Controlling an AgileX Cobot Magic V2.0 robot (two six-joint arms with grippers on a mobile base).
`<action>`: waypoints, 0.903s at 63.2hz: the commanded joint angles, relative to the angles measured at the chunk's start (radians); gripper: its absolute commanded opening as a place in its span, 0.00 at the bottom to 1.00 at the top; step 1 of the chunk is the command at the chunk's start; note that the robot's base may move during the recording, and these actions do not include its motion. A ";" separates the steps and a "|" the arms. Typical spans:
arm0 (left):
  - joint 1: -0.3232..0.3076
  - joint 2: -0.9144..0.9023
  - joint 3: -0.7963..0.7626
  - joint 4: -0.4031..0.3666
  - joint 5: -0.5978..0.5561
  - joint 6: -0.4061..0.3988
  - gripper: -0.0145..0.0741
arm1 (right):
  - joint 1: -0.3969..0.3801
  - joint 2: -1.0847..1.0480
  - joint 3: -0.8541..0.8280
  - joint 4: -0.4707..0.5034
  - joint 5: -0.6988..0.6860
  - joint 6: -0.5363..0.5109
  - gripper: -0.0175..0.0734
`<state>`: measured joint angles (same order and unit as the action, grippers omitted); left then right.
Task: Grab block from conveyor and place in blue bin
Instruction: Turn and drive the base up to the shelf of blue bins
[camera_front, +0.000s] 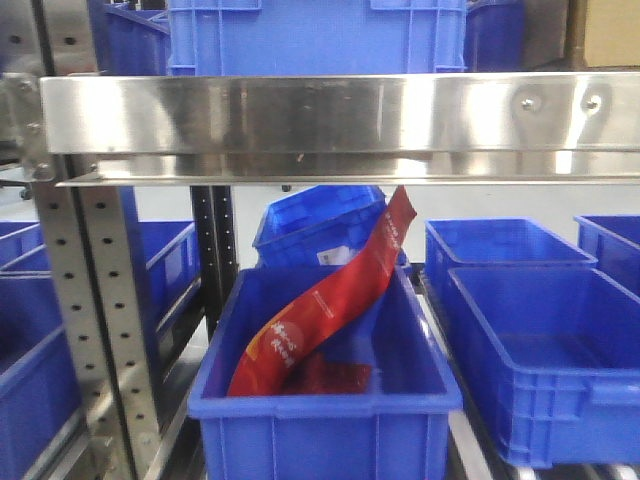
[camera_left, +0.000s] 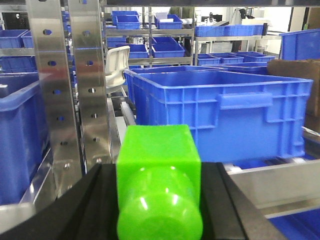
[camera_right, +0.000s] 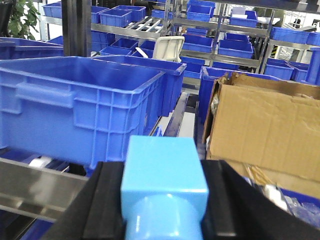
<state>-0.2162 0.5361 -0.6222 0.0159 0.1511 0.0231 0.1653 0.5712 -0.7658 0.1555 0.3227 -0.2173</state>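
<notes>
The left pincer (camera_left: 159, 200) is closed on a green block (camera_left: 158, 160), with its black fingers (camera_left: 95, 210) against the two flat sides. The right pincer (camera_right: 162, 200) grips a light blue block (camera_right: 164, 170) in the same way. Both blocks look like hard, glossy moulded plastic, a cube with a round stud facing the camera. They are probably light and stiff, and a little slippery, so the flat faces are the good place to hold. Beyond the green one stands a ribbed blue bin (camera_left: 220, 105), open on top, near but apart. A cardboard box (camera_right: 265, 125) stands beside the right arm. The conveyor is in view.
</notes>
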 joint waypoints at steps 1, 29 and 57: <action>-0.001 -0.004 0.000 0.002 -0.019 0.000 0.04 | -0.001 -0.002 0.001 -0.002 -0.017 -0.005 0.01; -0.001 -0.004 0.000 0.002 -0.019 0.000 0.04 | -0.001 -0.002 0.001 -0.002 -0.017 -0.005 0.01; -0.001 -0.004 0.000 0.002 -0.019 0.000 0.04 | -0.001 -0.002 0.001 -0.002 -0.017 -0.005 0.01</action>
<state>-0.2162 0.5361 -0.6222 0.0159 0.1511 0.0231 0.1653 0.5712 -0.7658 0.1555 0.3227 -0.2173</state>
